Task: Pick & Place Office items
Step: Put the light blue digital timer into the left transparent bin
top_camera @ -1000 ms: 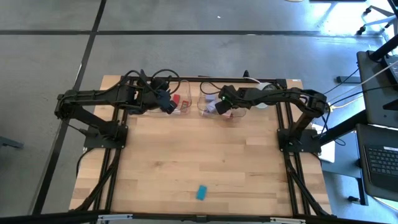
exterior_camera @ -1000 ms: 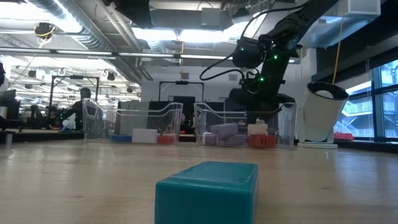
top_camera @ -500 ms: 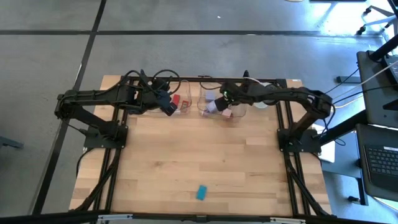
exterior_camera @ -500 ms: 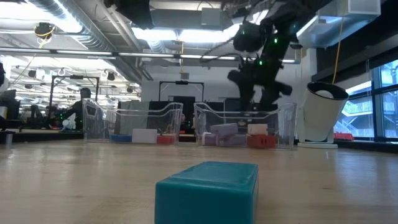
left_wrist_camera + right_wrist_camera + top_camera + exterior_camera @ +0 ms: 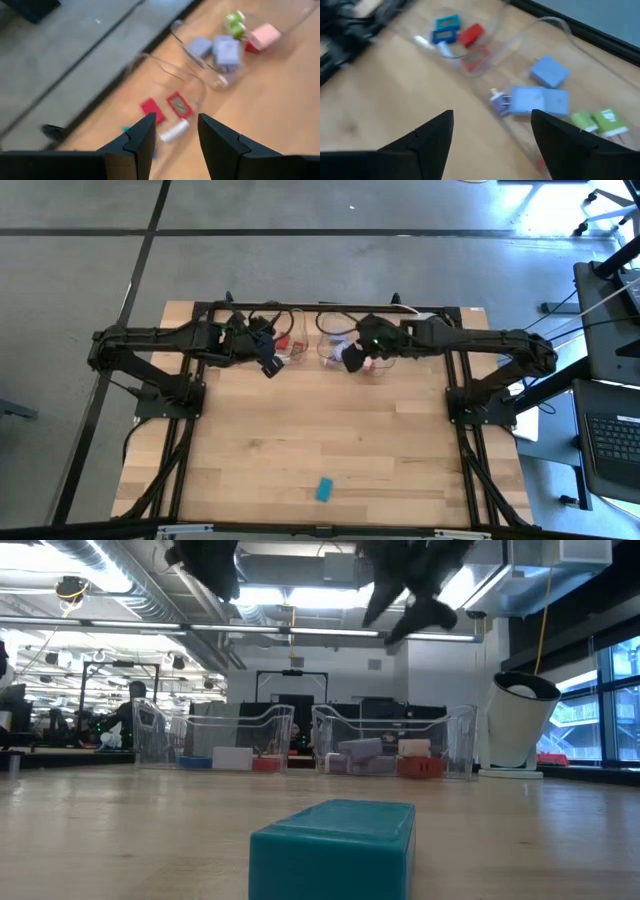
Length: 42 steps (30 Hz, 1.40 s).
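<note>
A lone teal block is seen lying on the near part of the wooden table, well apart from everything else. In the low view it is shown as a plain, matte, box-shaped piece with softly rounded edges, resting flat. From above, its long axis is seen running near to far, tipped slightly to the right. No writing can be read on it.

The other office items are gathered at the far edge in two clear trays. In the left tray two red pieces and a white one are seen; in the right tray lilac blocks, green pieces and a pink piece lie. Labels on the red and green pieces are too blurred to read.

The left gripper is held above the left tray, its fingers partly parted with nothing between them. The right gripper is held above the right tray, its fingers partly spread and empty.

A white, black-rimmed canister stands at the far right.
</note>
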Each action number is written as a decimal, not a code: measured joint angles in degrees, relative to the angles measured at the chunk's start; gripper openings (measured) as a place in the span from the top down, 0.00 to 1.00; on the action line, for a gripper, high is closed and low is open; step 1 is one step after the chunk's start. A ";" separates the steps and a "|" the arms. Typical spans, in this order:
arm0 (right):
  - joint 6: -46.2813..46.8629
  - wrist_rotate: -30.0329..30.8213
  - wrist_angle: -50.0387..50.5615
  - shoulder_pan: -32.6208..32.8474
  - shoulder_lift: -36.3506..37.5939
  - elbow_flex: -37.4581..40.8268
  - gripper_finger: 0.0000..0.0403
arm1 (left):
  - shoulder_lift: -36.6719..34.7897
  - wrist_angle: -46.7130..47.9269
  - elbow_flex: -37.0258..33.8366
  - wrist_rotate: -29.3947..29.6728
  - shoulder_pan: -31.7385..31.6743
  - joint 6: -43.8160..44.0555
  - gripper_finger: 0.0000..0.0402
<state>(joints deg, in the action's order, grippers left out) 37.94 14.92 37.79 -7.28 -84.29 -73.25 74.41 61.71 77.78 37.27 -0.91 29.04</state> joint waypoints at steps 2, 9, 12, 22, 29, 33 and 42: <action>-0.93 0.04 0.18 1.96 1.30 -0.05 0.34 | 0.01 -0.95 -1.33 -2.37 0.82 2.29 0.64; -2.81 0.93 6.35 6.53 5.06 -0.07 0.34 | 1.96 -12.58 -6.78 -12.38 6.50 8.81 0.55; -2.30 0.91 10.77 8.00 6.24 -0.07 0.34 | 4.68 -23.37 -9.50 -13.98 10.02 12.71 0.50; -11.39 1.18 20.22 14.43 6.56 0.44 0.34 | 19.59 -34.23 -10.00 -14.67 18.12 17.73 0.38; -26.51 -4.74 11.38 20.59 6.54 5.35 0.34 | 23.02 -30.20 -10.04 -28.40 19.29 33.66 0.40; -37.47 -13.12 -3.83 24.28 6.52 11.70 0.34 | 23.04 -25.89 -10.04 -30.91 19.78 43.67 0.41; -52.08 -26.42 -36.36 28.62 -1.20 22.34 0.34 | 22.99 -19.14 -10.04 -31.28 23.92 58.20 0.46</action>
<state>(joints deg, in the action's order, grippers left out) -14.15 -11.50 1.43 21.34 -85.49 -50.90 97.41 42.57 67.75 5.99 23.01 87.23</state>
